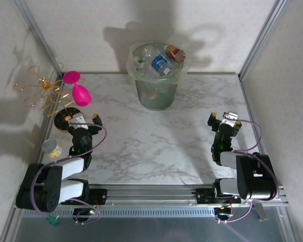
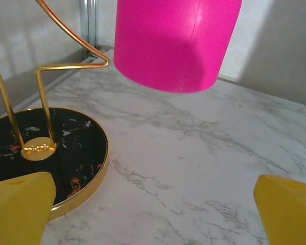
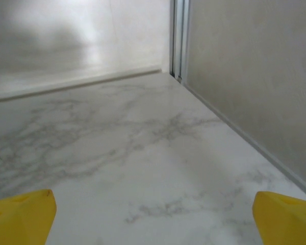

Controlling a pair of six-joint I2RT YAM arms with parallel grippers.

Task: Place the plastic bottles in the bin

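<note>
pink ornament [image 1: 81, 94] crowds the left fingers [image 2: 18, 206]; those and the right fingers [image 3: 20, 214] gape wide, empty; bottles [image 1: 159, 63] sit in the far bin [image 1: 156, 96], labels unreadable

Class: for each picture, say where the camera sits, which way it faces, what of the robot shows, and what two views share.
Top external: above and behind the arms, looking down on the marble table and the bin of plastic bottles; both arms, left pincer and right pincer open.
Left wrist: low over the table, facing the pink ornament; left fingertips below.
Right wrist: low, facing the far right corner; right fingertips below.
Shared: top and left wrist show the ornament.
</note>
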